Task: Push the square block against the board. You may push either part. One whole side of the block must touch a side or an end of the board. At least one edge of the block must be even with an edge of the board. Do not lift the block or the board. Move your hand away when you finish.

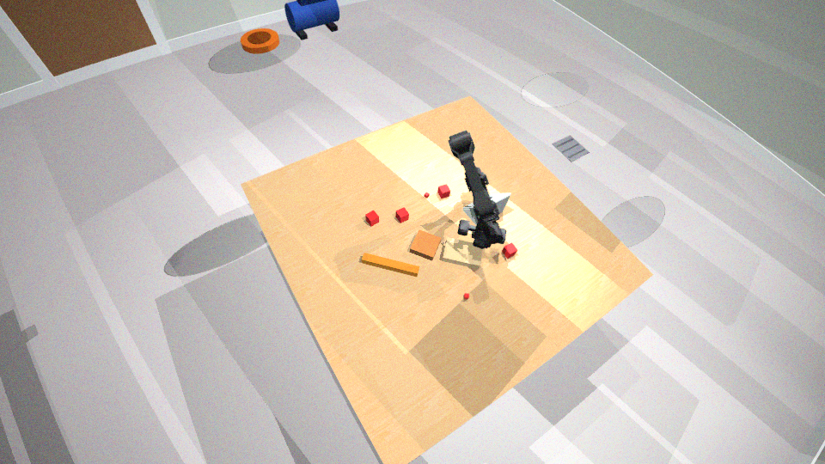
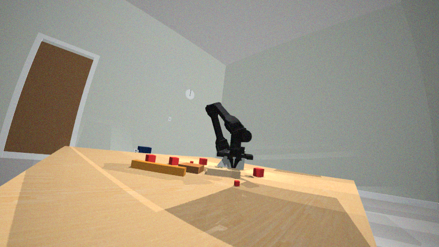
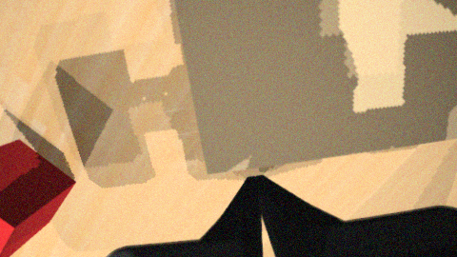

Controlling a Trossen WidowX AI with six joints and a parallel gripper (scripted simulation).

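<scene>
The gripper's (image 1: 489, 237) (image 2: 235, 167) (image 3: 256, 176) jaws are pressed together, nothing between them, tips down near the cream slab (image 1: 455, 253) (image 2: 223, 173) (image 3: 267, 95); contact is unclear; the slab, probably the board, looks stiff and likely slides readily; low, square pressure on a side suits it, no grasp, since a corner shove could turn it; the brown square block (image 1: 425, 244) (image 2: 190, 167) lies flat just beyond, between slab and orange bar (image 1: 389, 264) (image 2: 157, 167); the arm (image 1: 477, 183) (image 2: 234, 124) folds high, its wrist pointing steeply down.
</scene>
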